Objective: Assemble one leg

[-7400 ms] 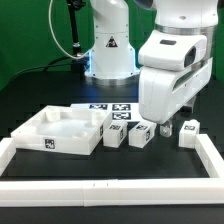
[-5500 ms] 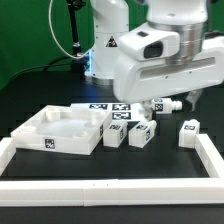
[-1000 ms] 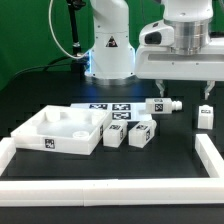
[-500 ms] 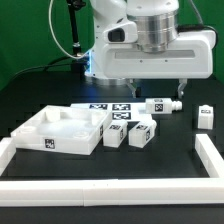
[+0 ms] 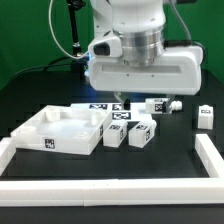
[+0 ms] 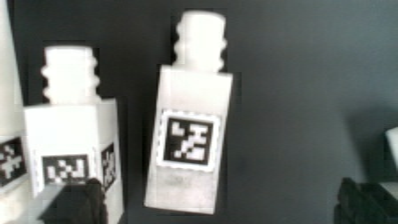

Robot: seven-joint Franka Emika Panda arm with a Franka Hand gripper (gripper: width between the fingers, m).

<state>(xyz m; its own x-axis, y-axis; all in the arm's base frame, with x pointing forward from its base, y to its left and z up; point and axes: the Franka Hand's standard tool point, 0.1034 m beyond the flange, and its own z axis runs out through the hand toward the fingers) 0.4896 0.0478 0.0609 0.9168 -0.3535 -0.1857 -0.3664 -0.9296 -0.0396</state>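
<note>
At the exterior view's left a white tray (image 5: 75, 143) with one open space sits on the black table (image 5: 170, 160), a square tag on its front wall. Just behind the tray's right end the marker board (image 5: 108, 109) lies flat, showing black-and-white tags. In front of the board and just beside the tray, two white legs rest close together without touching: the left front leg (image 5: 113, 137) and the right front leg (image 5: 141, 136), each with a tag facing the camera. Above and behind them hangs the gripper (image 5: 145, 96), a finger below its wide white body hiding part of the board. Under the body's right end a third leg (image 5: 160, 105) lies on its side, partly covered. Well apart, farthest right, a fourth leg (image 5: 205, 116) lies alone near the white rail (image 5: 213, 150) that edges the table.

The wrist view shows two legs side by side on the dark surface, their ridged pegs pointing the same way. The middle leg (image 6: 191, 135) carries one tag and lies in line with the gap between the two dark fingertips (image 6: 68, 198), which are spread wide and pinch nothing. The neighbouring leg (image 6: 71, 125) shows tags on two faces. One fingertip overlaps its end, and I cannot tell whether they touch.
</note>
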